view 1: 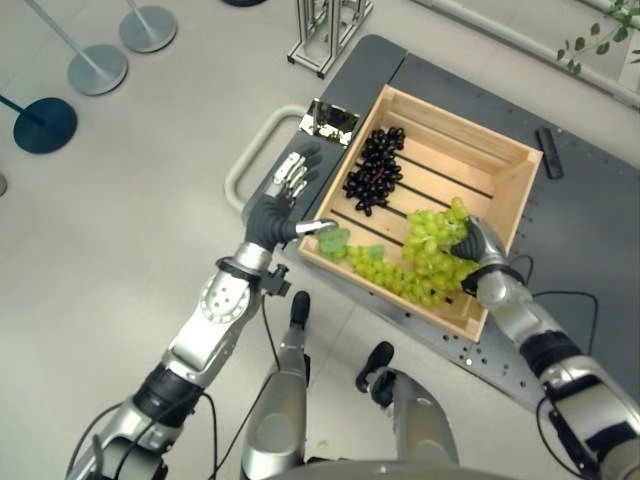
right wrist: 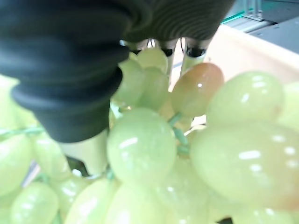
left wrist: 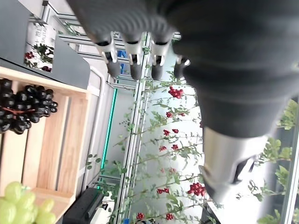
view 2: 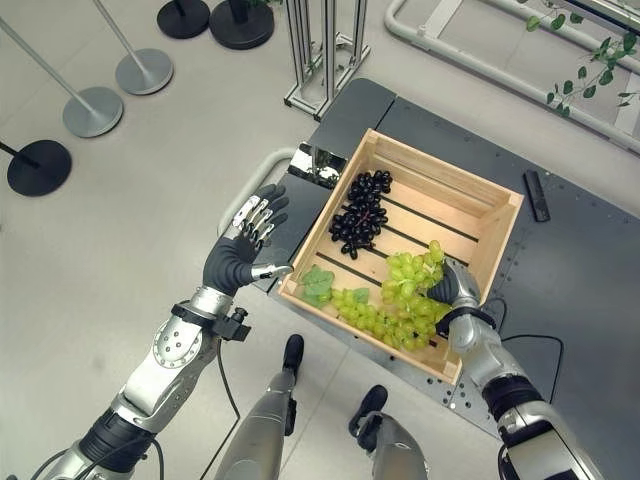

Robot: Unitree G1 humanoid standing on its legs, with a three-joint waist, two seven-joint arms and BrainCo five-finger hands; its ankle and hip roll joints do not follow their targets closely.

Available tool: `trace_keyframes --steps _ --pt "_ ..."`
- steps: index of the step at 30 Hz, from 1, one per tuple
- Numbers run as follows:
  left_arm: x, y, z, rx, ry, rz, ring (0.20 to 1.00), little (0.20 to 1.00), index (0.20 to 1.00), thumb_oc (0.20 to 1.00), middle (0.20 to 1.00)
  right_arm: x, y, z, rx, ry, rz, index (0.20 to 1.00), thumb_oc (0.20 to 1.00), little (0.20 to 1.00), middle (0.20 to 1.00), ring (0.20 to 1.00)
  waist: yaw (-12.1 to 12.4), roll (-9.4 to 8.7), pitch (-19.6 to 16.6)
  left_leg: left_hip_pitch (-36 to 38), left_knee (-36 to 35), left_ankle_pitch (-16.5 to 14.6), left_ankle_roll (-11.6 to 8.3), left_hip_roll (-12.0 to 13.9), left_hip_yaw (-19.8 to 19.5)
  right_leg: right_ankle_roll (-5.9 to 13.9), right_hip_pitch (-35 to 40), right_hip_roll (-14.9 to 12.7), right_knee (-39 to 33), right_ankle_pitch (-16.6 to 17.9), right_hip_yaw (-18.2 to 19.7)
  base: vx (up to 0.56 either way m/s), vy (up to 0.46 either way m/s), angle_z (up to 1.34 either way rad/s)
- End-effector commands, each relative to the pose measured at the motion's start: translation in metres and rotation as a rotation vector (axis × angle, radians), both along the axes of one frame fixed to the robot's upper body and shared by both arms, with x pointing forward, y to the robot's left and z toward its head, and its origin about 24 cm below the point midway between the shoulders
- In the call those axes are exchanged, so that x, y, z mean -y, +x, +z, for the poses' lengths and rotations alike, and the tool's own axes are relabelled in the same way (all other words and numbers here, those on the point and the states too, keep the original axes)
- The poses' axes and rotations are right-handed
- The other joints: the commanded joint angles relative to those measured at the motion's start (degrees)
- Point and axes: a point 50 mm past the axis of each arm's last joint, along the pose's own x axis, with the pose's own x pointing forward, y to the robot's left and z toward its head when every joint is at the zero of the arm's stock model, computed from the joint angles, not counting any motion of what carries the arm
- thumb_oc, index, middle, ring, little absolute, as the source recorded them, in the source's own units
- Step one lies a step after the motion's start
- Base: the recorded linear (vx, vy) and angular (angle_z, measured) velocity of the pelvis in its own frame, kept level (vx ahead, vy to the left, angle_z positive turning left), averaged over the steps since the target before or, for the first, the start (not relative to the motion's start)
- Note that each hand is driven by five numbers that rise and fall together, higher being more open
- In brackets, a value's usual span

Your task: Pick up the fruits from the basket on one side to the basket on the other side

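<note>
Right robot hand among green grapes, beside crate wall.

— What's underfoot?
— A pale grey floor, smooth and evenly lit.
— And the work surface?
— A dark table with a white tube rail at its end.
— Anything standing around?
— Round stanchion bases on the floor, a metal frame just beyond the table, and leafy branches at the far corner. A wall of foliage with red berries stands behind.
</note>
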Motion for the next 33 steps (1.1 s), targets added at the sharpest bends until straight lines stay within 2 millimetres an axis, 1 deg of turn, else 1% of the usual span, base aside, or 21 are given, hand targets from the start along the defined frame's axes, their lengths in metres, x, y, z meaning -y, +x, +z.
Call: trace_keyframes --steps 1,2,3,4,5,6,7,8,10,11,12,17,18,19,22,26,27,28,30,33 --pt "-0.002 -0.008 0.004 0.03 -0.007 -0.034 1.0 1.0 1.0 1.0 1.0 -0.012 0.005 0.041 0.216 0.146 0.085 0.2 0.2 0.2 0.2 0.2 -2.0 -3.65 -5.2 2.8 2.6 -7.1 -0.2 0.2 1.8 6.99 5.6 -2.6 -13.1 9.3 0.5 0.09 -0.019 -0.05" --pt "-0.003 -0.008 0.001 0.023 0.016 -0.036 1.0 1.0 1.0 1.0 1.0 -0.015 0.002 0.042 0.221 0.18 0.11 0.2 0.2 0.2 0.2 0.2 -2.2 -3.72 -5.8 3.3 2.4 -7.2 -0.18 0.3 1.9 7.01 6.1 -2.5 -13.3 9.3 0.6 0.13 -0.009 -0.03" --pt "-0.004 -0.007 -0.008 0.001 0.091 -0.037 1.0 1.0 1.0 1.0 1.0 -0.029 -0.005 0.055 0.288 0.318 0.209 0.2 0.2 0.2 0.2 0.2 -3.1 -3.91 -7.3 4.8 2.0 -7.4 -0.13 0.4 2.6 7.05 7.0 -2.3 -13.5 9.1 1.0 0.08 0.009 -0.05" --pt "-0.004 -0.007 -0.008 0.0 0.091 -0.038 1.0 1.0 1.0 1.0 1.0 -0.028 -0.006 0.055 0.287 0.32 0.208 0.2 0.2 0.2 0.2 0.2 -3.1 -3.95 -7.4 4.7 1.9 -7.1 -0.04 0.3 2.6 7.03 6.9 -2.3 -13.7 9.4 1.0 0.14 0.021 -0.13" --pt "-0.003 -0.008 -0.017 -0.037 0.149 -0.069 1.0 1.0 1.0 1.0 1.0 -0.041 -0.012 0.063 0.311 0.431 0.314 0.2 0.2 0.2 0.2 0.2 -3.8 -4.0 -9.3 6.2 1.3 -7.3 0.12 0.3 3.1 7.1 8.1 -2.1 -14.2 9.2 1.3 0.09 0.015 -0.18" --pt "-0.004 -0.008 -0.018 -0.039 0.15 -0.07 1.0 1.0 1.0 1.0 1.0 -0.041 -0.012 0.063 0.308 0.434 0.314 0.2 0.2 0.2 0.2 0.2 -3.8 -4.05 -9.4 6.3 1.2 -7.3 0.13 0.2 3.2 7.12 8.2 -2.1 -14.3 9.2 1.3 0.19 0.023 -0.27" --pt "-0.002 -0.008 -0.031 -0.093 0.2 -0.098 1.0 1.0 1.0 1.0 1.0 -0.062 -0.02 0.075 0.345 0.613 0.461 0.2 0.2 0.2 0.2 0.2 -4.5 -4.05 -11.1 8.4 0.6 -7.9 0.14 0.3 4.1 7.27 9.7 -1.8 -14.7 8.8 2.0 0.08 0.016 -0.21" --pt "-0.001 -0.008 -0.031 -0.092 0.2 -0.099 1.0 1.0 1.0 1.0 1.0 -0.061 -0.02 0.075 0.344 0.614 0.461 0.2 0.2 0.2 0.2 0.2 -4.5 -4.09 -11.1 8.3 0.5 -7.6 0.22 0.2 4.1 7.25 9.6 -1.9 -14.9 9.1 2.0 0.12 0.028 -0.21" --pt "0.001 -0.009 -0.034 -0.092 0.256 -0.125 1.0 1.0 1.0 1.0 1.0 -0.073 -0.024 0.081 0.335 0.638 0.552 0.2 0.2 0.2 0.2 0.2 -5.0 -4.02 -13.0 9.8 -0.1 -7.7 0.19 0.4 4.8 7.33 10.6 -1.6 -15.5 9.1 2.5 0.09 0.017 -0.13" --pt "0.003 -0.01 -0.037 -0.102 0.28 -0.149 1.0 1.0 1.0 1.0 1.0 -0.083 -0.027 0.087 0.333 0.705 0.63 0.2 0.2 0.2 0.2 0.2 -5.3 -3.95 -13.8 11.1 -0.5 -8.1 0.08 0.5 5.6 7.43 11.5 -1.4 -15.8 8.8 3.0 0.1 0.016 -0.19" --pt "0.005 -0.011 -0.038 -0.102 0.304 -0.176 1.0 1.0 1.0 1.0 1.0 -0.088 -0.029 0.091 0.328 0.718 0.681 0.2 0.2 0.2 0.2 0.2 -5.5 -3.87 -14.9 11.7 -0.9 -7.9 0.11 0.6 5.9 7.42 11.8 -1.4 -16.3 9.1 3.3 0.1 0.015 -0.27" --pt "0.01 -0.011 -0.046 -0.163 0.346 -0.275 1.0 1.0 1.0 1.0 1.0 -0.11 -0.038 0.097 0.243 0.791 0.863 0.2 0.2 0.2 0.2 0.2 -6.4 -3.28 -18.9 15.1 -3.0 -7.9 -0.13 0.7 7.4 7.45 14.3 -1.0 -17.7 9.2 4.0 0.1 0.009 -0.2" --pt "0.014 -0.011 -0.048 -0.187 0.344 -0.315 1.0 1.0 1.0 1.0 1.0 -0.12 -0.04 0.102 0.222 0.84 0.942 0.2 0.2 0.2 0.2 0.2 -6.7 -3.03 -20.1 16.3 -3.6 -8.0 -0.18 0.7 7.9 7.54 15.0 -0.9 -18.2 9.3 4.2 0.06 0.003 -0.04" --pt "0.014 -0.011 -0.048 -0.187 0.343 -0.315 1.0 1.0 1.0 1.0 1.0 -0.12 -0.04 0.103 0.222 0.841 0.942 0.2 0.2 0.2 0.2 0.2 -6.7 -3.02 -20.1 16.4 -3.6 -8.0 -0.19 0.7 7.9 7.54 15.1 -0.9 -18.2 9.3 4.2 0.05 0.004 -0.11" --pt "0.02 -0.012 -0.045 -0.196 0.352 -0.375 1.0 1.0 1.0 1.0 1.0 -0.136 -0.041 0.103 0.159 0.906 1.025 0.2 0.2 0.2 0.2 0.2 -7.1 -2.71 -21.3 17.8 -4.4 -8.0 -0.34 0.8 8.8 7.57 15.9 -0.7 -19.0 9.6 4.7 0.02 -0.003 -0.19" --pt "0.025 -0.01 -0.037 -0.184 0.343 -0.416 1.0 1.0 1.0 1.0 1.0 -0.149 -0.045 0.104 0.105 0.924 1.102 0.2 0.2 0.2 0.2 0.2 -7.4 -2.34 -22.5 18.9 -5.0 -7.9 -0.51 0.9 9.5 7.54 16.7 -0.6 -19.6 9.7 5.1 0.02 -0.011 -0.11" --pt "0.025 -0.01 -0.037 -0.184 0.343 -0.416 1.0 1.0 1.0 1.0 1.0 -0.149 -0.045 0.104 0.105 0.924 1.102 0.2 0.2 0.2 0.2 0.2 -7.4 -2.34 -22.5 18.9 -5.0 -7.9 -0.51 0.9 9.5 7.54 16.7 -0.6 -19.6 9.7 5.1 0.01 -0.016 -0.04" --pt "0.029 -0.009 -0.032 -0.175 0.339 -0.444 1.0 1.0 1.0 1.0 1.0 -0.15 -0.045 0.102 0.078 0.921 1.106 0.2 0.2 0.2 0.2 0.2 -7.4 -2.18 -22.9 19.4 -5.2 -7.8 -0.58 1.0 9.5 7.52 17.2 -0.5 -19.8 9.7 5.0 0.0 0.0 0.0" --pt "0.031 -0.01 -0.028 -0.171 0.331 -0.472 1.0 1.0 1.0 1.0 1.0 -0.151 -0.047 0.099 0.054 0.953 1.124 0.2 0.2 0.2 0.2 0.2 -7.6 -2.08 -23.1 19.7 -5.5 -7.8 -0.64 1.0 9.5 7.53 17.7 -0.4 -20.1 9.8 4.9 0.0 0.0 0.0" --pt "0.036 -0.009 -0.028 -0.192 0.307 -0.497 1.0 1.0 1.0 1.0 1.0 -0.155 -0.049 0.099 0.039 1.017 1.147 0.2 0.2 0.2 0.2 0.2 -7.8 -1.79 -23.4 20.0 -5.7 -7.8 -0.74 1.1 9.6 7.53 18.0 -0.6 -20.1 9.9 4.6 0.0 0.0 0.0"
